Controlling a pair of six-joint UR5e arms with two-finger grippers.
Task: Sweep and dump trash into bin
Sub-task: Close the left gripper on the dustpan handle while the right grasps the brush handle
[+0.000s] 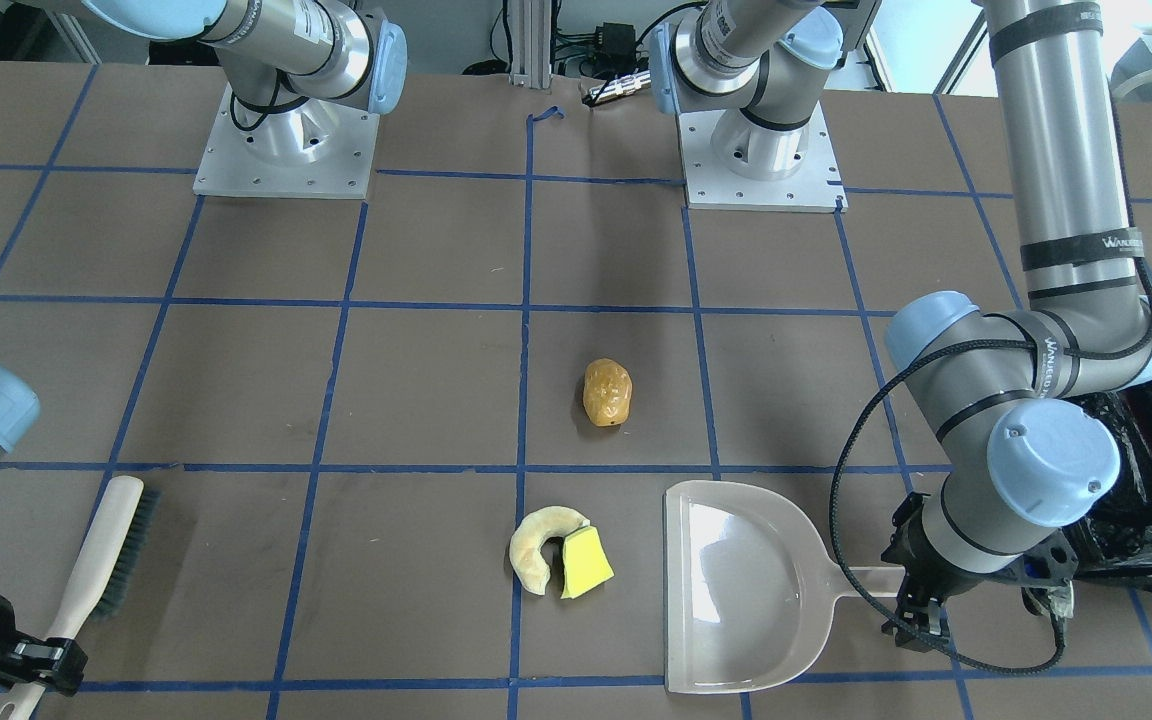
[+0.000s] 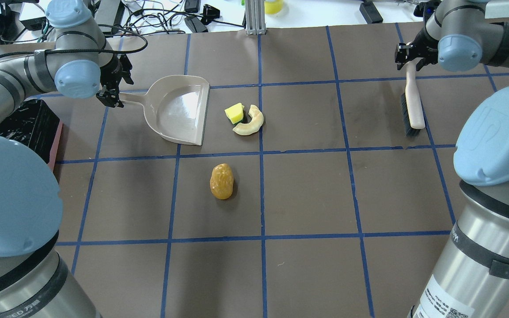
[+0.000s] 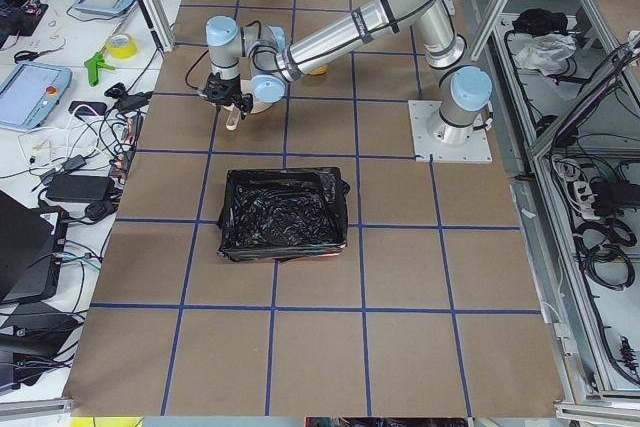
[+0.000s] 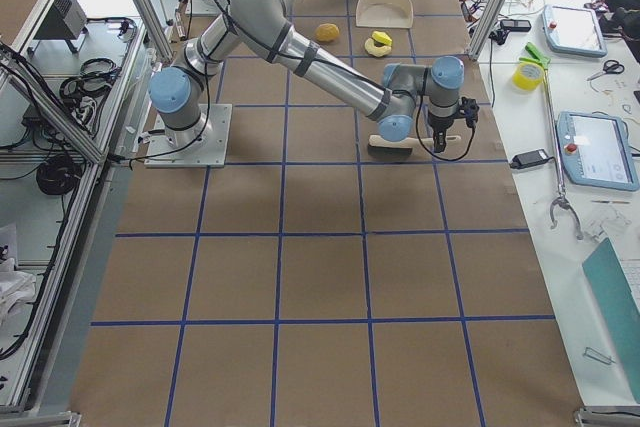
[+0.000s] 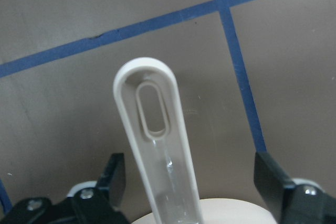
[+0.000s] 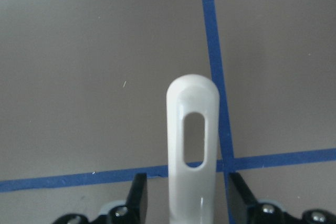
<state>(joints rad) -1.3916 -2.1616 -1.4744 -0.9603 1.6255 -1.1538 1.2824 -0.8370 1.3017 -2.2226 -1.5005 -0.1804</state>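
Closest to the robot on the brown table (image 2: 307, 198) with its blue tape grid lies the glossy golden-brown lumpy piece (image 2: 222, 181), alone in its square. To the robot's left stands the pink-sided bin lined with a crinkled black bag (image 2: 56, 143); no trash shows in it.

One row farther out, the bright yellow wedge block (image 2: 235, 113) touches the pale cream crescent (image 2: 251, 123). Both sit just beside the open mouth of the beige plastic dustpan (image 2: 179, 108), which lies flat. On the robot's right lies the cream-handled brush with dark bristles (image 2: 412, 104), well apart from the trash.

Farthest out is the brush's handle end; the dustpan's points to the robot's left. The left gripper (image 2: 109, 96) straddles the dustpan handle with its jaws spread wide, clear of it on both sides. The right gripper (image 2: 408, 59) brackets the brush handle, jaws apart with a narrow gap each side.

This looks like the tool-grasping step: nothing is swept yet. Next, each gripper should probably close squarely on its handle.
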